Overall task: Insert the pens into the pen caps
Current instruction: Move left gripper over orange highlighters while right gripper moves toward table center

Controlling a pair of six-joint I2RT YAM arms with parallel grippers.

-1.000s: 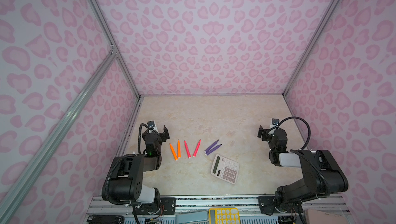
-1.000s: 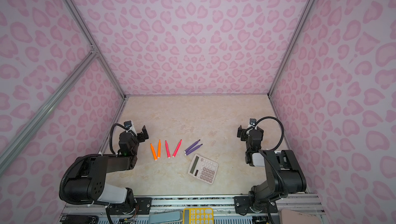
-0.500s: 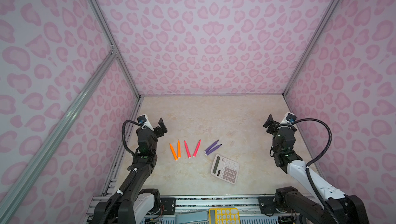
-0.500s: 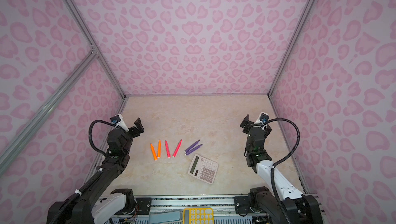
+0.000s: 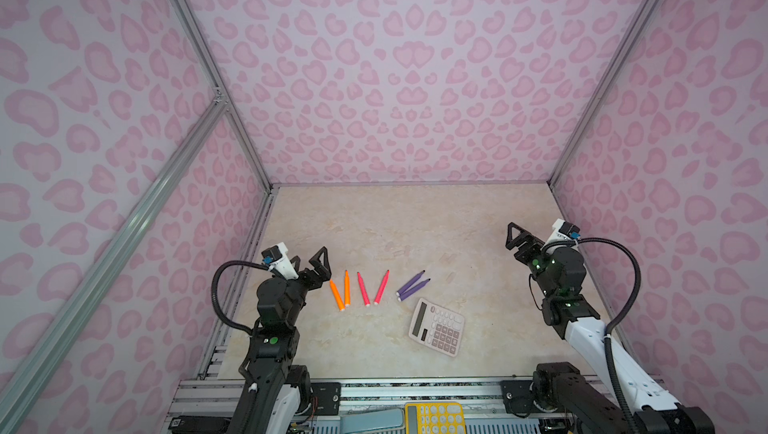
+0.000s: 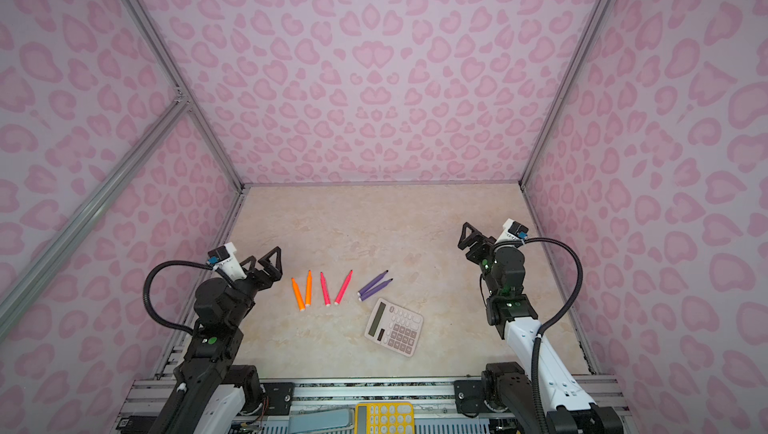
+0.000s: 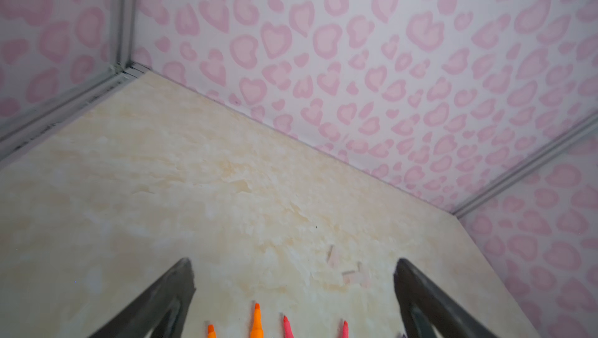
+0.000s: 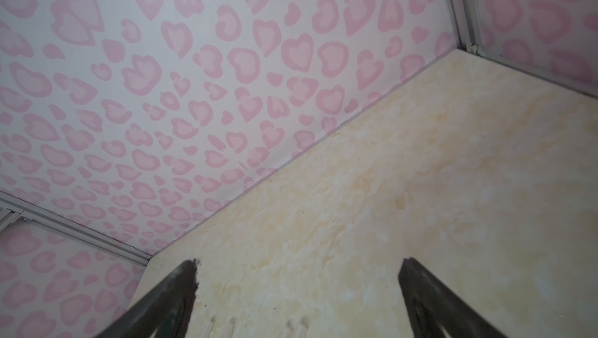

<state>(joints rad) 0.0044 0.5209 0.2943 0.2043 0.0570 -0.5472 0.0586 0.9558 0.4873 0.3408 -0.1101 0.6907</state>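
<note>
Pink heart-print walls [image 5: 407,78] all round, beige marble-look tabletop [image 5: 374,220] underneath.

Over on the left: left gripper [image 5: 308,256], jaws spread wide apart, nothing between them, hovering just beside the pen row. Same deal in the left wrist view [image 7: 293,260]: dark fingers [image 7: 174,284] far apart, pen tips poking in at the frame edge between them.

Next along, lying flat in both top views:
- two orange pens [image 5: 346,288], nearly touching at the butt ends
- then two pink-red pens [image 5: 363,289] making a V
- then two purple pens [image 5: 410,283] side by side

All six loose on the tabletop, tips bare and aimed roughly at the back wall.

Pen caps [image 7: 351,273]: barely visible, faint clear tubes on the bare tabletop beyond the pens and apart from them. Can't count them for sure.

Just right of the purple pair, nearer the front: pinkish calculator [image 5: 436,327], sitting at an angle, close to the pens but seemingly not touching. Yellow calculator [image 5: 434,417] down past the front rail.

Far right: right gripper [image 5: 524,240], well away from everything, jaws wide apart and empty too. Right wrist view [image 8: 299,262] agrees.
</note>
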